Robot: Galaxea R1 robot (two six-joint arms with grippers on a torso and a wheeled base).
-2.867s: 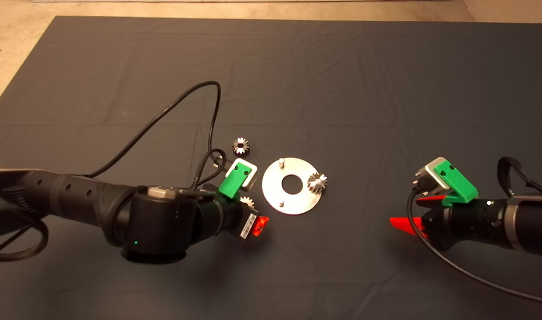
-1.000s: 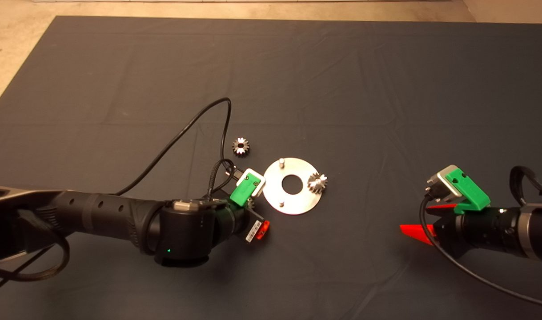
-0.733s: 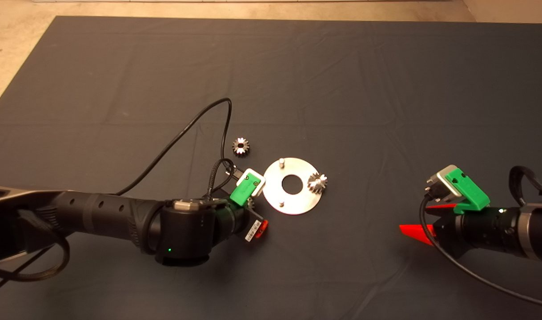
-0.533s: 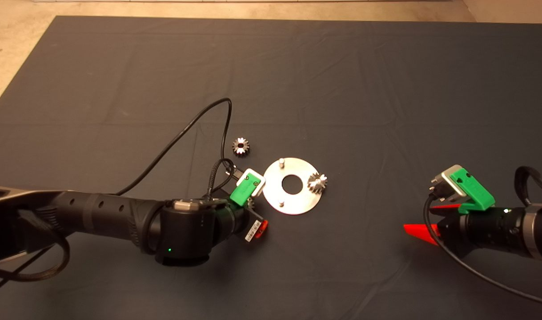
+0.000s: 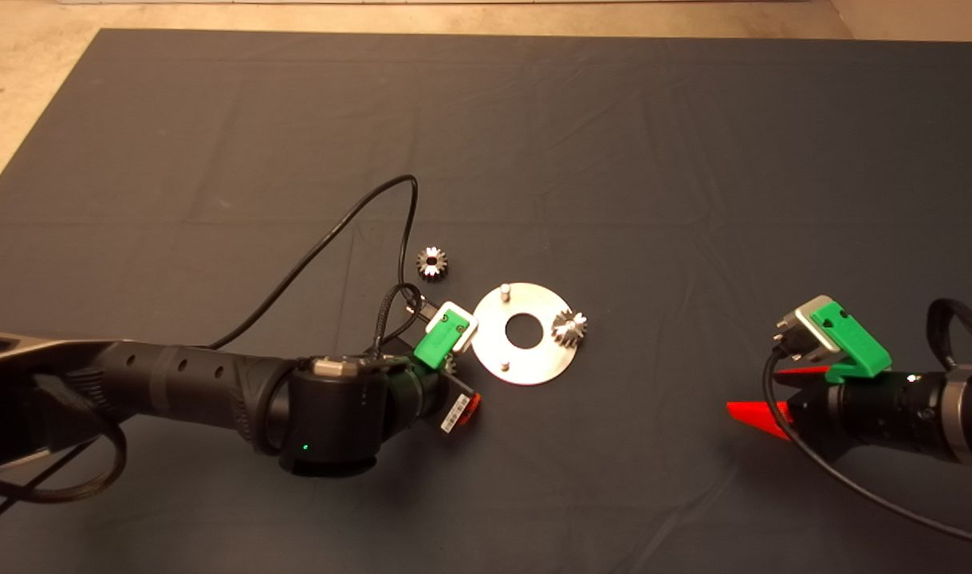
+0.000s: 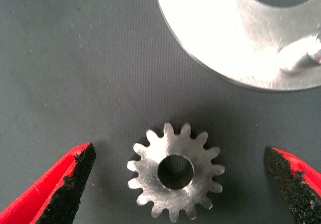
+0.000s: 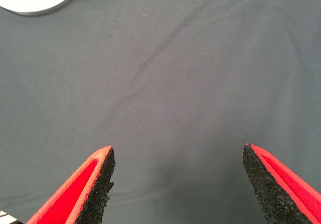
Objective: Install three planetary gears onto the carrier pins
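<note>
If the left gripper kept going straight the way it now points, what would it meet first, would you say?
Most likely the loose gear lying flat on the mat, centred between the open left gripper fingers, beside the round plate. How far above it the gripper is remains unclear.

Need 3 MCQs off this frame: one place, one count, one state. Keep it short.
1. Where is the gear between the left gripper's fingers?
A. on a pin
B. flat on the mat beside the plate
C. lifted off the mat

2. How many gears sit on the plate?
A. none
B. one
C. three

3. The right gripper is:
A. open, holding nothing
B. shut on a gear
C. pressing on the plate

Key: 1 B, the gear lies flat on the mat, just off the plate, with the left gripper open around it. 2 B, one gear is at the plate's edge. 3 A, the right gripper has only mat between its fingers.
</note>
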